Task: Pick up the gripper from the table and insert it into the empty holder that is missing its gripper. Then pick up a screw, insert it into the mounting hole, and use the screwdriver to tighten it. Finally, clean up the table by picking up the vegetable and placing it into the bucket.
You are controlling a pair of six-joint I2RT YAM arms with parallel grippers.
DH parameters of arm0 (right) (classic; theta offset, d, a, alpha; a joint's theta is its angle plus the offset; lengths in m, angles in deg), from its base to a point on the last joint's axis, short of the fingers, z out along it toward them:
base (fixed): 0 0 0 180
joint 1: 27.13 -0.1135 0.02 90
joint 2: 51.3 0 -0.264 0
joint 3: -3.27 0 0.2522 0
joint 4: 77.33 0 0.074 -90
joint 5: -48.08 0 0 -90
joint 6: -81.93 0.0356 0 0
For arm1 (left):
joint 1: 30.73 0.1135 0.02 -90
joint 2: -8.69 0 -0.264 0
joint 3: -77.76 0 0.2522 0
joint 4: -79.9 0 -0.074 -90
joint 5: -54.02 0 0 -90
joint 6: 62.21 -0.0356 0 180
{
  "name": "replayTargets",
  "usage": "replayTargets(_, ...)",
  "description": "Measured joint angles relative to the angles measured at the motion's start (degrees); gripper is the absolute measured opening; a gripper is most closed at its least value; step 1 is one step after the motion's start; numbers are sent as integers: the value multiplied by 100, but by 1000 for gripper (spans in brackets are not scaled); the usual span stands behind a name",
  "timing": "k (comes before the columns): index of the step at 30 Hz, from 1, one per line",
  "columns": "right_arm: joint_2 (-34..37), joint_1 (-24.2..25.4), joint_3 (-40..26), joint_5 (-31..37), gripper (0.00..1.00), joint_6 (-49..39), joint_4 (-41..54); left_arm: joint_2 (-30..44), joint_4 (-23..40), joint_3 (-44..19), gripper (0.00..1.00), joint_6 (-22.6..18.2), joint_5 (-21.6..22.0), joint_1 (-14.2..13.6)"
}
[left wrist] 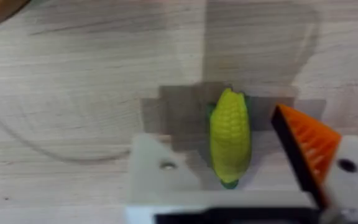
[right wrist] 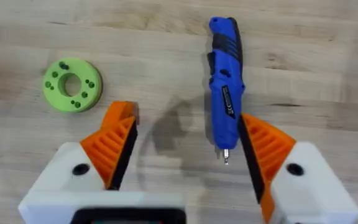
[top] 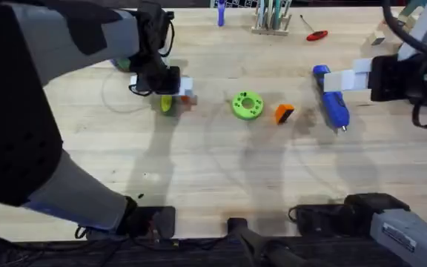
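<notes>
The left gripper hangs over the upper left part of the desk in the overhead view, its jaws apart around the vegetable, a yellow corn with a green edge that lies flat on the wood between them. One of its fingers is a bare white holder with a small dark hole and no pad; the other carries a ribbed orange pad. In the overhead view the corn shows as a small yellow-green spot just below that gripper. The right gripper sits at the right side of the overhead frame, jaws apart, both orange pads in place, with the tip of the blue screwdriver just beside its right-hand pad; whether they touch cannot be told. The screwdriver lies flat on the desk, right of centre. The loose orange gripper rests on the desk between the screwdriver and a green disc with holes, near both. At the top edge, right of centre, lies a small red-handled tool.
</notes>
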Motion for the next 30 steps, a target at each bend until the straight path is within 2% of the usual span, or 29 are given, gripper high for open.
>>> replayTargets(2, 0, 0, 0, 0, 992, 2, 0, 0, 21, -2, 554, 11, -37, -2)
replayTargets(5, 0, 0, 0, 0, 991, 2, 0, 0, 33, -19, 73, 8, -101, -2)
replayTargets(6, 0, 0, 0, 0, 991, 2, 0, 0, 33, -22, 22, 10, -115, -2)
replayTargets(16, 0, 0, 0, 2, 991, 2, 0, 0, 50, -35, 17, 11, -118, -2)
replayTargets(21, 0, 0, 0, 2, 990, 2, 0, -90, 535, -274, 17, 99, -116, -2)
replayTargets(25, 0, 0, 0, 2, 991, 2, 0, -609, 1026, -818, 17, 162, -116, -2)
replayTargets(30, 0, 0, 0, 2, 990, 2, 0, -1515, 1340, -1281, 17, 200, -114, -2)
